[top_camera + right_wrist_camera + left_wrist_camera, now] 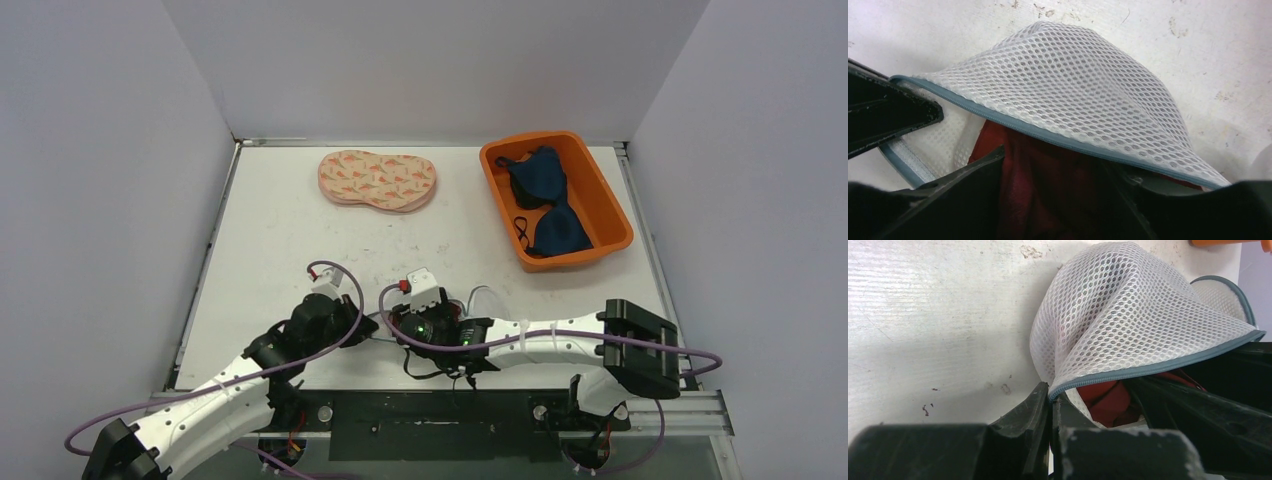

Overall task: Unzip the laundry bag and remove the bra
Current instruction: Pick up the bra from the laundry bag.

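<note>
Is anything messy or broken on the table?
Nothing is broken or spilled. The mesh bag just looks lopsided: the left claw pinches its grey zipper edge and lifts it like a tent, with the red bra peeking out.

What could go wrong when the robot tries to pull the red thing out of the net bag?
The left gripper pinches only the thin zipper edge with its fingertips; it may slip, and the mesh bag would flop shut. The right gripper reaches into the opening around the red bra; it might catch mesh too and drag the whole bag along.
</note>
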